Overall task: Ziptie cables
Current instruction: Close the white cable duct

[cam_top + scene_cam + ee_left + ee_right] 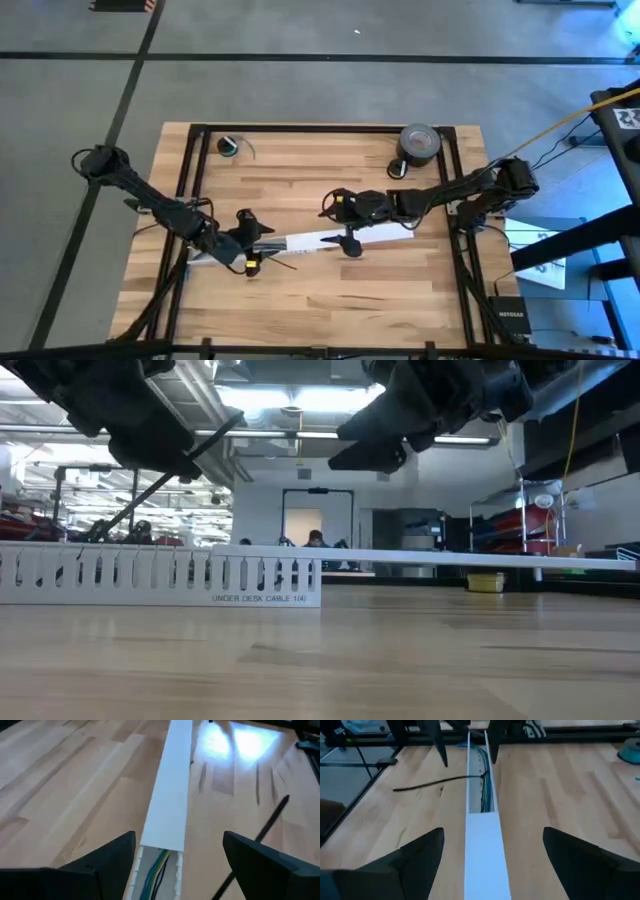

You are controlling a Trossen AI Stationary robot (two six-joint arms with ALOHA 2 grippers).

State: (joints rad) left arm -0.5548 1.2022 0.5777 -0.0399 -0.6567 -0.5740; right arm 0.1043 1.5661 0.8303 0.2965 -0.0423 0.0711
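Observation:
The cables (483,780), thin green, blue and yellow wires, lie inside a long white slotted duct (300,243) at the table's middle. A flat white cover (170,795) closes the duct's right part, so the cables (156,867) show only in its open left part. The ziptie (427,783), a thin black strip, reaches from the open duct out toward the table's near side (285,264). My left gripper (247,240) is open above the duct's left part, one finger on either side. My right gripper (347,218) is open over the covered part, likewise astride it.
A dark roll of tape (420,142) sits at the far right corner and a small dark ring (230,146) at the far left. A black metal frame (190,190) runs along the table's edges. Bare wood lies near of the duct.

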